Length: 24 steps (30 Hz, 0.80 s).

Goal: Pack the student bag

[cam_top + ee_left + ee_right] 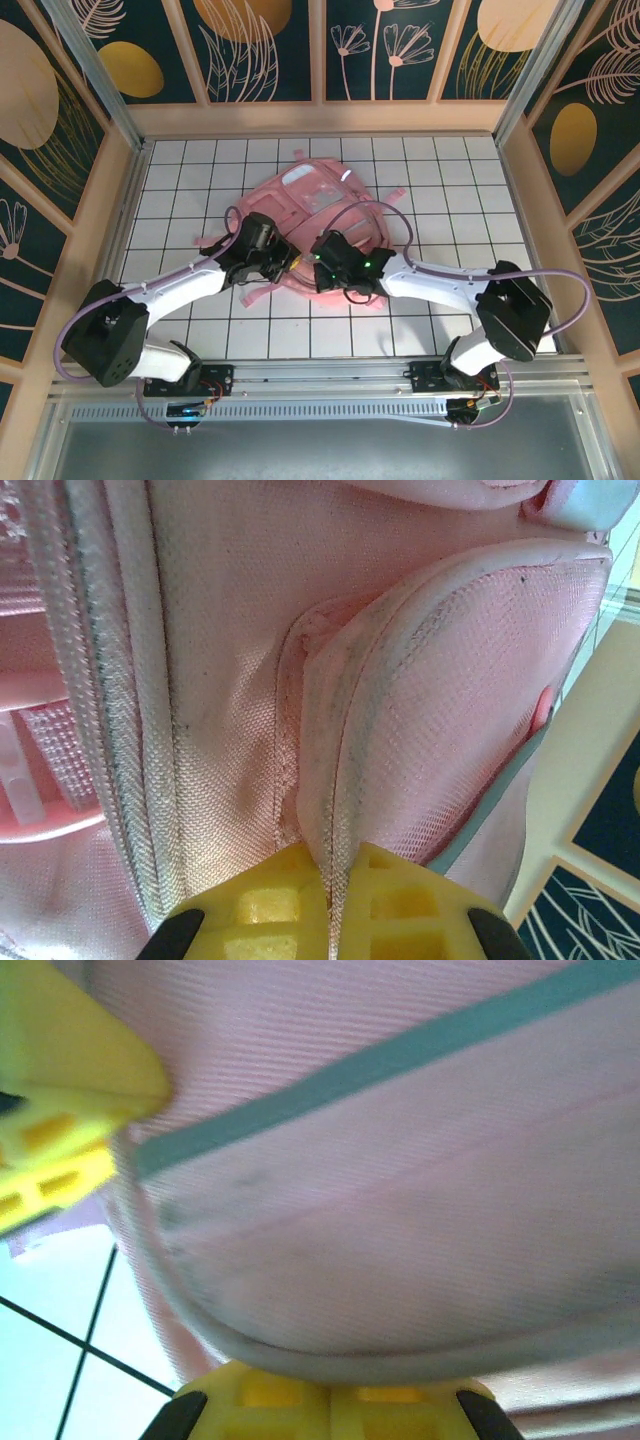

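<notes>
Item: a large soft pink fabric backpack [320, 205] of woven cloth, with zip tracks, pale piped seams and a thin grey-green strip [400, 1055]
Position of item: lying near the middle of the white tiled tabletop with dark grid lines [190, 170], slightly toward the far side; loose pink straps [215, 238] trail off its sides onto the tiles
Left gripper [288, 262]: reaches in from the near left to the near edge of the pink fabric backpack; in the left wrist view its yellow fingertips [265, 910] are pressed together, with the piped seam of a padded, mesh-textured panel pinched between them
Right gripper [322, 262]: reaches in from the near right to the same near edge; in the right wrist view its yellow pads [290, 1395] are closed on a rounded piped rim of the pink cloth, which rises out of the jaws
Relation of grippers: just beside each other at the near edge; in the right wrist view a yellow finger of the left gripper sits at upper left, touching the fabric by the end of the grey-green strip
Fabric condition: dark smudges along the zip track and seams in the left wrist view; grey marks below the strip in the right wrist view
Surround: peach-framed wall panels [260, 50], dark teal with gold and pink plant motifs, on three sides of the tabletop
</notes>
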{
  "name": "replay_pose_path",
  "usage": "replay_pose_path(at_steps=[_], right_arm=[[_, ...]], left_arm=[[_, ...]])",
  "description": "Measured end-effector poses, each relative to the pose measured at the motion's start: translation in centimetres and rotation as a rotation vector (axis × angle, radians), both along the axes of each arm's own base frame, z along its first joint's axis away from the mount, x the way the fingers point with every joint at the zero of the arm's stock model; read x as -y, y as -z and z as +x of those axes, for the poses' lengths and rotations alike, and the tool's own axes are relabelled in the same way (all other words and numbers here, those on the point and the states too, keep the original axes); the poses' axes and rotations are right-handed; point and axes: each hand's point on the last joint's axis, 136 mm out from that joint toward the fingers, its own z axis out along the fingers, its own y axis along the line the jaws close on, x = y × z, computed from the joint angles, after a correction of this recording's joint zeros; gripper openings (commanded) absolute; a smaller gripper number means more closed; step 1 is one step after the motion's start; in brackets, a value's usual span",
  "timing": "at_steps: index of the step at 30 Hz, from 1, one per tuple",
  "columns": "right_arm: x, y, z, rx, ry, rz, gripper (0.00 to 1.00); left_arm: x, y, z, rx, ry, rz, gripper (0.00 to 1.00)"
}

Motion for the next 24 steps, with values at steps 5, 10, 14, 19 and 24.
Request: replay_pose_path(at_steps=[5, 10, 14, 19, 24], right_arm=[[1.1, 0.1, 0.7, -0.003, -0.048, 0.015, 0.0], [0.7, -0.3, 0.3, 0.003, -0.134, 0.045, 0.0], [0.3, -0.3, -0.3, -0.018, -0.183, 0.071, 0.0], [-0.2, -0.4, -1.0, -0.036, -0.222, 0.089, 0.0], [-0.5, -0.5, -1.4, -0.052, -0.242, 0.108, 0.0]], left_arm=[[-1.7, 0.1, 0.9, 0.029, 0.052, 0.072, 0.0], [-1.9, 0.3, 0.9, 0.048, 0.127, 0.127, 0.05], [-2.2, 0.7, 1.0, 0.064, 0.169, 0.152, 0.54], [-3.6, -0.6, 1.3, 0.087, 0.182, 0.216, 0.63], [-4.8, -2.7, -1.3, 0.068, 0.157, 0.213, 0.63]])
